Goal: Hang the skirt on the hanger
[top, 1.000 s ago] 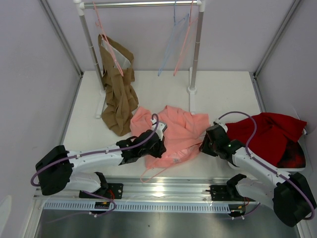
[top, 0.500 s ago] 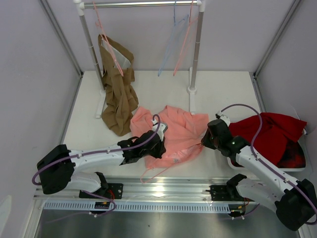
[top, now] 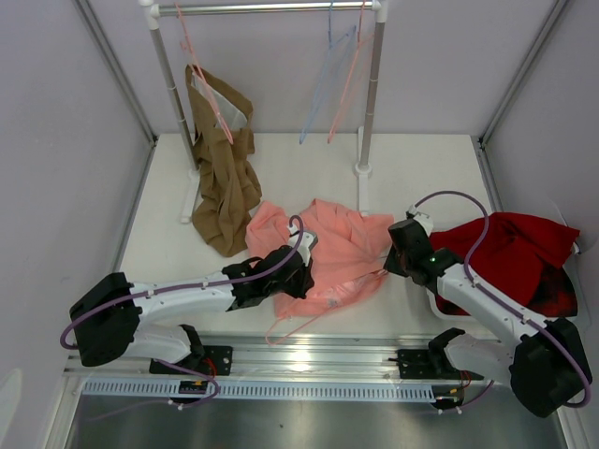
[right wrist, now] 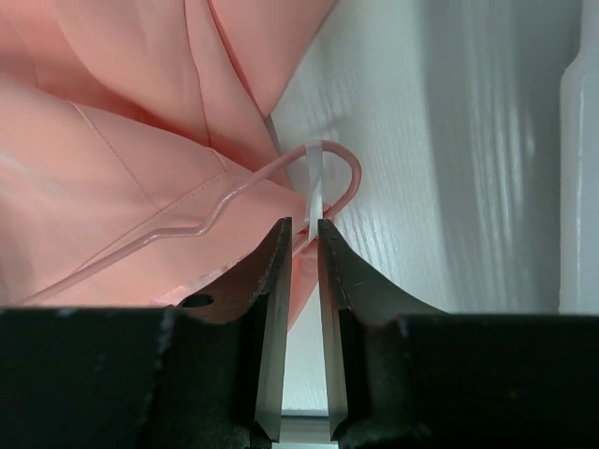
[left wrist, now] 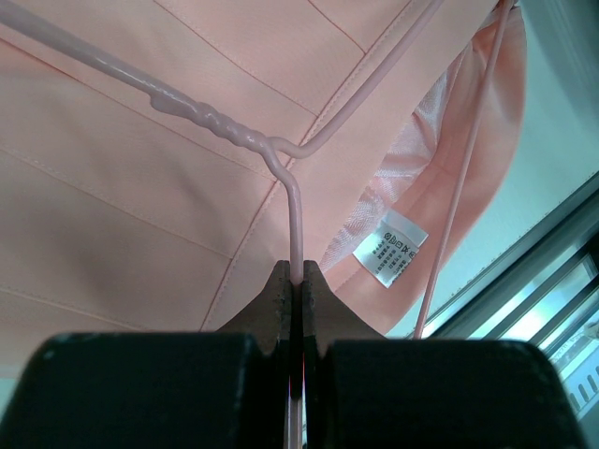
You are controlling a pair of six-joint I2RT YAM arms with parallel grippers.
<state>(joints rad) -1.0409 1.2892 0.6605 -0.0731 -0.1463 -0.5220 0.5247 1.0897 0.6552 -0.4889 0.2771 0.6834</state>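
Observation:
The salmon-pink skirt [top: 332, 243] lies crumpled on the table between my arms. The pink wire hanger [top: 292, 326] lies on and under it; its neck [left wrist: 220, 124] and the skirt's white label [left wrist: 390, 253] show in the left wrist view. My left gripper [top: 301, 273] [left wrist: 297, 268] is shut on the hanger's hook wire, over the skirt's near left part. My right gripper [top: 391, 264] [right wrist: 302, 224] sits at the skirt's right edge. Its jaws stand narrowly apart with a taut white ribbon loop [right wrist: 315, 182] of the skirt between the tips, hooked over the hanger's rounded end [right wrist: 351, 173].
A dark red cloth [top: 513, 248] lies under and right of the right arm. A brown garment [top: 225, 187] hangs from the rack [top: 367, 112] at the back left. A pale blue hanger [top: 323, 84] and another pink one [top: 354, 65] hang on its rail.
My right gripper has swung up and away from the near edge, staying at the skirt's right edge, and the hanger's right end now shows there. The left gripper has hardly moved.

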